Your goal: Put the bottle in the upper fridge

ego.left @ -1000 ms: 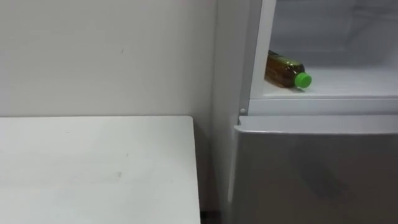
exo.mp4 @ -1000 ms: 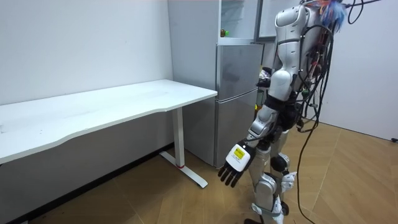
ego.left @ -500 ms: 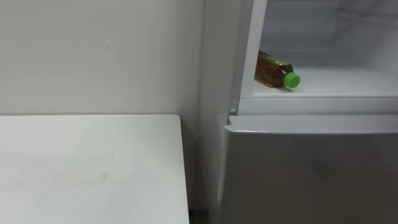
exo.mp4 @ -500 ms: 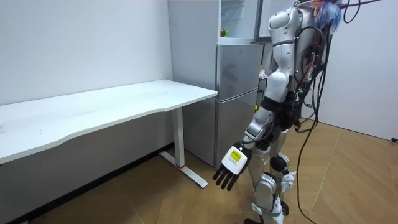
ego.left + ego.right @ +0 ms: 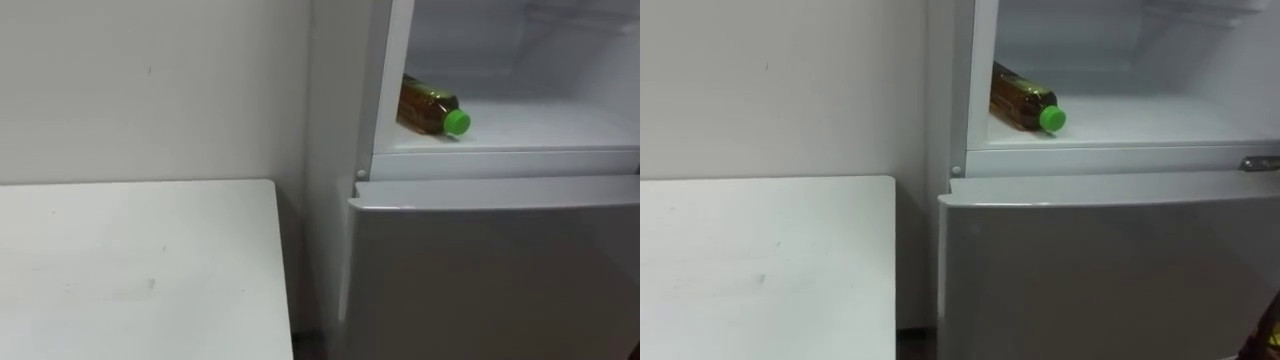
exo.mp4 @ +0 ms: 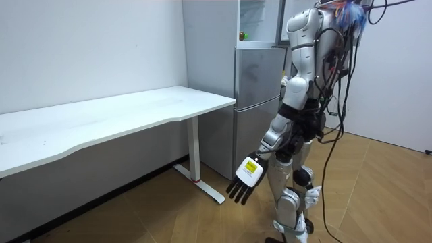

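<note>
While amber, likely plastic bottle (image 5: 426, 105) lies on fridge shelf (image 5: 545, 122), left hand (image 6: 249, 171) fingers (image 6: 238, 194) hang straight.

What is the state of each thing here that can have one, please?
Upper fridge compartment: open.
Bottle: lying on its side in the upper fridge compartment, green cap on.
Lower fridge door: shut.
Left robot hand: open, hanging at the robot's side, empty.
</note>
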Available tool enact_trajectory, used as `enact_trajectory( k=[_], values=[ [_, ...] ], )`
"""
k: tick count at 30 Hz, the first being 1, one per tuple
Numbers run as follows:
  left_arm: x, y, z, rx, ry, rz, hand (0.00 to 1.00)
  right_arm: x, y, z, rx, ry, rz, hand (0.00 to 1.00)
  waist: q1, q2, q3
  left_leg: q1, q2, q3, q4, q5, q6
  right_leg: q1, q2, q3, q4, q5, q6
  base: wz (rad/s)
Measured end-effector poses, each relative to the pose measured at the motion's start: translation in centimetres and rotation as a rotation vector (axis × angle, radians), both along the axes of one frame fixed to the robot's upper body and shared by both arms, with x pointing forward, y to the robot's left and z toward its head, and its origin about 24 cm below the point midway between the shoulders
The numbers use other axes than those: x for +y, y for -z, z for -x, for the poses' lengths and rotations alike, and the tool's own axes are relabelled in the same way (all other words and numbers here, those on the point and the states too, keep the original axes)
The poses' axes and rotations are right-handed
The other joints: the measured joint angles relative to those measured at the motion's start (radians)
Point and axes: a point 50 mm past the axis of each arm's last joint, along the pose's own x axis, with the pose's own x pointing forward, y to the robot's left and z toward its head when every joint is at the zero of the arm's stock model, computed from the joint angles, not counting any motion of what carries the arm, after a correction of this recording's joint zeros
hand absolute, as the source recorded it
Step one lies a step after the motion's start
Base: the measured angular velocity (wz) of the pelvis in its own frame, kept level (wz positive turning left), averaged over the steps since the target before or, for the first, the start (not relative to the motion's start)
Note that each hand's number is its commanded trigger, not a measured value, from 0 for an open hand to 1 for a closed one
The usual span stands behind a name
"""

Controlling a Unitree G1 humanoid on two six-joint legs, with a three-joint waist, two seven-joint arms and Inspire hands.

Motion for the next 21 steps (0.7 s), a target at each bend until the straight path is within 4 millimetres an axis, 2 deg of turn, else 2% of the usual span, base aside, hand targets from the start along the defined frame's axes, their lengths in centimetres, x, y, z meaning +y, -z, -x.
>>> enact_trajectory(
  k=[13,17,21],
  values=[
    [-0.1,0.1,0.5,0.013,-0.008,0.027,0.00,-2.5,-5.4,-2.0,0.022,0.087,0.112,0.00,-0.012,-0.030,0.0070,-0.005,-0.001,0.000,0.004,0.000,0.000,-0.001,-0.001,0.000,0.001,-0.005,0.001,0.00],
    [-0.2,0.0,0.6,0.011,-0.011,0.026,0.00,-2.7,-6.5,-2.2,0.026,0.110,0.126,0.00,-0.019,-0.029,0.0054,-0.006,-0.001,-0.002,0.001,0.000,0.000,-0.002,0.000,-0.002,-0.001,-0.006,0.001,0.00],
    [0.0,-0.1,0.6,0.005,-0.021,0.018,0.00,-2.9,-8.4,-2.6,-0.007,0.141,0.171,0.00,-0.024,-0.020,0.0002,-0.005,0.000,-0.001,0.001,0.000,0.000,-0.002,0.000,-0.005,0.001,-0.006,0.001,0.00]
  ],
)
